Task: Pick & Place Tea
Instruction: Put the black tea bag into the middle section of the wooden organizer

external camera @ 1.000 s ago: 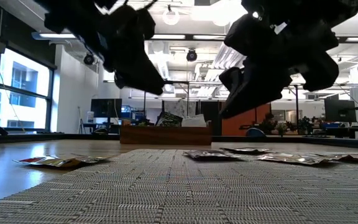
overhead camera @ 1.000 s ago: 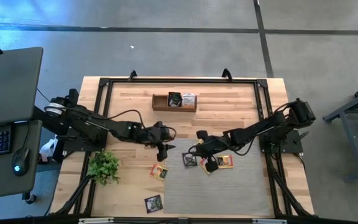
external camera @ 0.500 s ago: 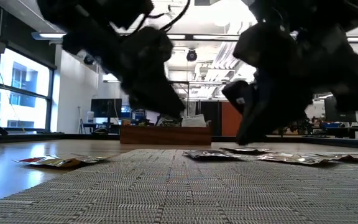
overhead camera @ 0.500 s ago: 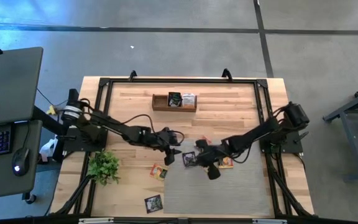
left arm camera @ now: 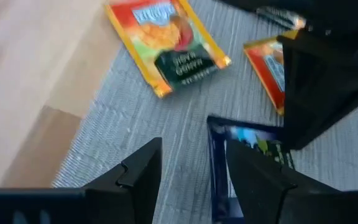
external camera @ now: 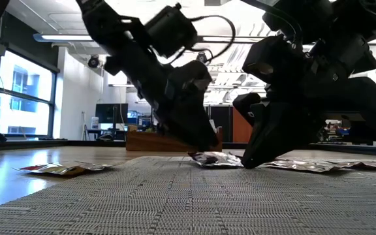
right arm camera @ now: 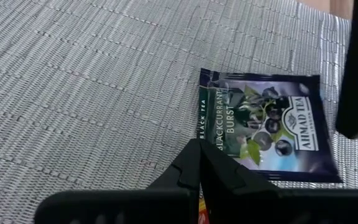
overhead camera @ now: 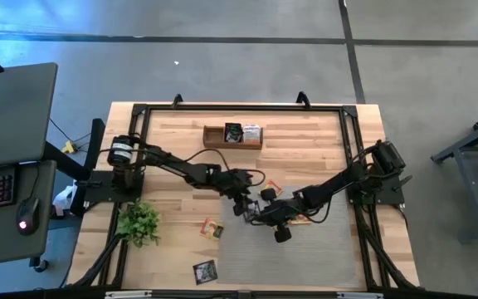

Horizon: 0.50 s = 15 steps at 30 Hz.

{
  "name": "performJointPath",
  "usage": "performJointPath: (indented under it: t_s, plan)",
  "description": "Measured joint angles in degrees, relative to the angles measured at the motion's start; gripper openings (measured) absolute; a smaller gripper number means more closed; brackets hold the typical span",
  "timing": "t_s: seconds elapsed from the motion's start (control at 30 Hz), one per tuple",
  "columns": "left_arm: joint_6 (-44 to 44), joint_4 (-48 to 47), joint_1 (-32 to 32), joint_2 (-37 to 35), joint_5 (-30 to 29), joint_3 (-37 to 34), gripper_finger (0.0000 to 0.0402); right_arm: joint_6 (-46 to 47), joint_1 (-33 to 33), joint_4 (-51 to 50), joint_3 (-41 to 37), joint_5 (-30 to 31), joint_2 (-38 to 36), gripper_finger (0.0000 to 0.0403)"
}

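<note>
A dark blue tea sachet point(overhead camera: 253, 213) point(right arm camera: 272, 130) point(left arm camera: 253, 146) lies flat on the grey woven mat point(overhead camera: 305, 257). My left gripper point(overhead camera: 243, 207) point(left arm camera: 191, 150) is open and low over it. One finger stands over the sachet and the other over bare mat beside the sachet's edge. My right gripper point(overhead camera: 261, 218) point(right arm camera: 199, 147) is shut, with its tips down at the sachet's opposite edge. Orange sachets point(overhead camera: 272, 191) point(overhead camera: 301, 218) point(left arm camera: 169, 46) lie flat close by. My left gripper: I cannot tell whether its finger point(left arm camera: 260, 180) touches the sachet under it. My right gripper's shut fingertips point(right arm camera: 194, 155) come slanting down from the table's right and meet the sachet at its printed side edge point(right arm camera: 205, 134). The sachet stays flat on the mat.
A wooden box point(overhead camera: 232, 135) holding sachets stands near the far edge. A green plant point(overhead camera: 139, 223) sits at the near left. More sachets point(overhead camera: 212, 228) point(overhead camera: 205, 270) lie on the wood left of the mat. The mat's near part is bare.
My left gripper has moved toward the table's right and come down to the dark sachet. My right gripper has dropped from above the mat to the same sachet and shifted slightly toward the near edge. The sachets have stayed where they were.
</note>
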Motion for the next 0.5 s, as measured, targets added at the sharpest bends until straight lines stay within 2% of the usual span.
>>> performJointPath:
  t_s: [0.23,0.5]
  plan:
    - [-2.6,0.1,1.0,1.4,10.9,1.1,0.0177,-0.1,0.0,-1.0,0.0,0.5,0.0,0.0001]
    - [-2.4,-1.1,0.9,1.4,13.2,1.1,0.0177,-1.0,0.0,-1.2,0.0,1.3,0.1,0.0001]
